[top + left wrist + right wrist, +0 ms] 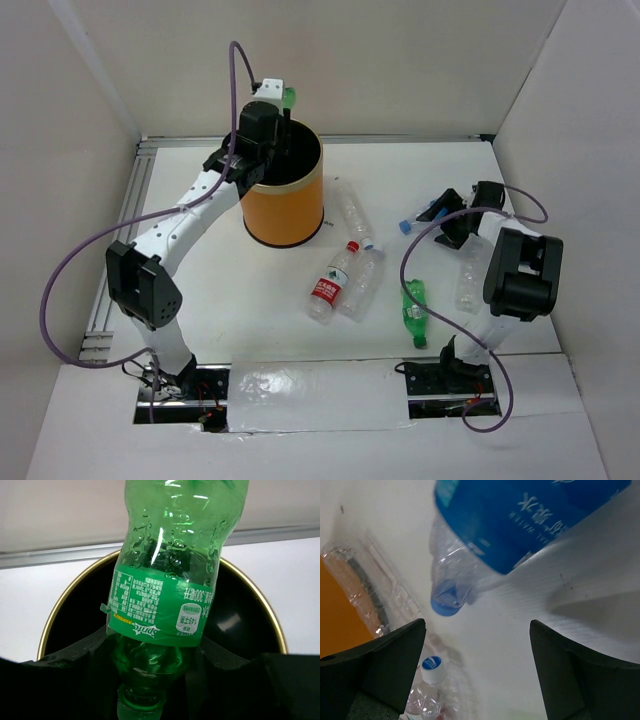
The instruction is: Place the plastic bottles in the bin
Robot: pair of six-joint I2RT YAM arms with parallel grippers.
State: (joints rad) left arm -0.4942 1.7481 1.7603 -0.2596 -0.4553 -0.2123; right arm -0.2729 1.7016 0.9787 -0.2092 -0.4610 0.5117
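Left gripper (155,670) clenched on a green bottle (170,580), black fingers (75,665) pressed to either side of its narrow end, neck nearest the wrist, base farthest from it. Directly beyond and below the fingers, the bin (50,625): thin brassy rim, black interior, its mouth spread out behind the bottle. Seen only from the left wrist: crumpled translucent bottle wall beaded with droplets, glossy green label wrapped round the waist. Seen from the top view: the bin's smooth orange cylindrical wall, and the held bottle poking out past the gripper at the bin's far side. Right gripper (477,630) released, jaws spread wide, gripping nothing. Just ahead of its fingertips, a blue-capped bottle (520,525) of clear ribbed plastic with a blue label, lying on the white table (520,630), cap end angled back towards the fingers; contact with the fingers not determinable. To this gripper's left in the wrist view, a clear ridged bottle (365,575) lying beside the orange wall. Shown only from above, on the table between the two grippers: red-capped bottle (332,283) with red-and-white label, side by side with a clear bottle (362,285). Behind the right gripper, towards its arm's base: second green bottle (414,313) and a third clear bottle (468,280), the latter partly under the arm.
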